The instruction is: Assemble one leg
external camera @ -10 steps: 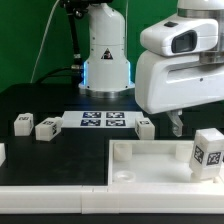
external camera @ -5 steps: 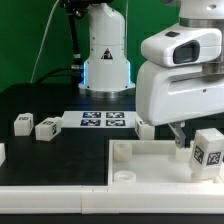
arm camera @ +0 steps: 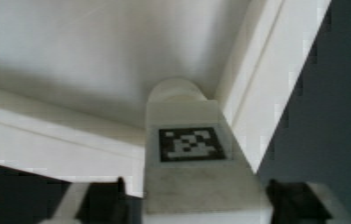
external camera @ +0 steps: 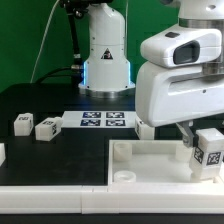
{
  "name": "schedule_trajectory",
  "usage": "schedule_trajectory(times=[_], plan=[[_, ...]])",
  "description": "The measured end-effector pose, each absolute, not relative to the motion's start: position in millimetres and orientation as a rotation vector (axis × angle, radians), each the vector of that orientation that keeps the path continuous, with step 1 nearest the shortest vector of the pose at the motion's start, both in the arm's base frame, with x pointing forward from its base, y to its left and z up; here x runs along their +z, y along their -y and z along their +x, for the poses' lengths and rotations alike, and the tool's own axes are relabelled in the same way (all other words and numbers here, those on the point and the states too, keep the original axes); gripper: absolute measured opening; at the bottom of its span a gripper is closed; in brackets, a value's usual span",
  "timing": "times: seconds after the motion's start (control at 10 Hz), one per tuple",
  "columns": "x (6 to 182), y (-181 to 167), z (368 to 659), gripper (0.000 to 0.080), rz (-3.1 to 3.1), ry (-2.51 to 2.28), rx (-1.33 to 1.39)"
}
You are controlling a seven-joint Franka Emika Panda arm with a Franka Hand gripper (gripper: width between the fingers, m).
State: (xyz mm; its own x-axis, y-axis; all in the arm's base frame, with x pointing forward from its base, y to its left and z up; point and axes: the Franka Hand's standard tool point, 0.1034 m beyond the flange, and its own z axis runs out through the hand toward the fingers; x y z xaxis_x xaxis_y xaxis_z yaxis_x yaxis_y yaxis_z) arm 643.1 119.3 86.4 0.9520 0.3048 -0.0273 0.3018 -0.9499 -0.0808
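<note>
A leg (external camera: 209,150), a small white block with a black-and-white tag, stands upright at the right end of the large white tray-like piece (external camera: 150,156). My gripper (external camera: 196,140) is low over it from the exterior view's left. In the wrist view the leg (arm camera: 190,150) stands between my two dark fingers (arm camera: 104,201), with a small gap on each side. The gripper (arm camera: 193,206) is open and straddles the leg beside the tray's wall (arm camera: 270,70).
Three more legs lie on the black table: two at the exterior view's left (external camera: 24,123) (external camera: 47,127), one (external camera: 146,128) by the marker board (external camera: 103,120). The robot's base (external camera: 105,55) stands behind. Another white piece (external camera: 2,153) shows at the left edge.
My gripper has come down and shifted toward the exterior view's right, closing in on the leg standing on the tray piece. The leg and other parts have not moved.
</note>
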Motion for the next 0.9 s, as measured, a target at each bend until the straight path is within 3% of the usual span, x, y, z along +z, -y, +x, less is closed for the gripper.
schedule_trajectory(times=[0.1,0.5,0.9], plan=[[86.4,-119.1,643.1,0.0291,-3.029,0.471,0.06],[85.9,-119.6,642.9,0.0291,-3.049,0.315,0.064],[85.4,-120.0,642.9,0.0291,-3.053,-0.483,0.05]])
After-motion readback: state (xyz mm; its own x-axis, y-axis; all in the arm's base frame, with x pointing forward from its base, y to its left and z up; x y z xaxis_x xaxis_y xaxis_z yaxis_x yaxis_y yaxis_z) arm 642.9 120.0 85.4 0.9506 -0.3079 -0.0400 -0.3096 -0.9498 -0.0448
